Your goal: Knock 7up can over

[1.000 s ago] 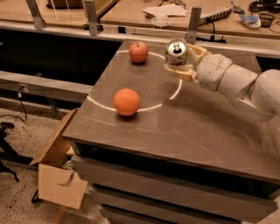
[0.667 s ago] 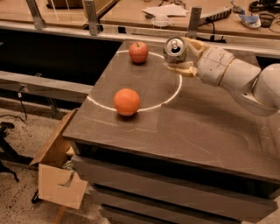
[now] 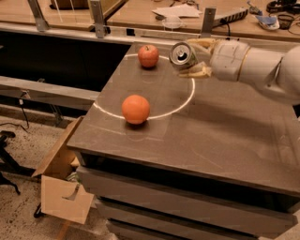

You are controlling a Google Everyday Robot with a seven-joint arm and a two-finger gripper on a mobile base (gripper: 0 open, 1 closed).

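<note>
The 7up can [image 3: 183, 54] is held tilted in the air above the far part of the grey table [image 3: 220, 136], its shiny silver top with the pull tab facing the camera. My gripper [image 3: 190, 58] reaches in from the right on a white arm [image 3: 248, 63]. One tan finger [image 3: 202, 43] lies above the can and the other below it, so the gripper is shut on the can. The can's body is mostly hidden behind its top and the fingers.
A red apple [image 3: 148, 56] sits left of the can at the far edge. An orange [image 3: 136, 108] sits nearer, inside a white circle [image 3: 187, 101] marked on the table. An open cardboard box [image 3: 61, 183] stands on the floor at the left. A cluttered bench [image 3: 187, 11] runs behind.
The can has shifted slightly left in the gripper and its top has turned more squarely toward the camera. The apple and the orange have not moved.
</note>
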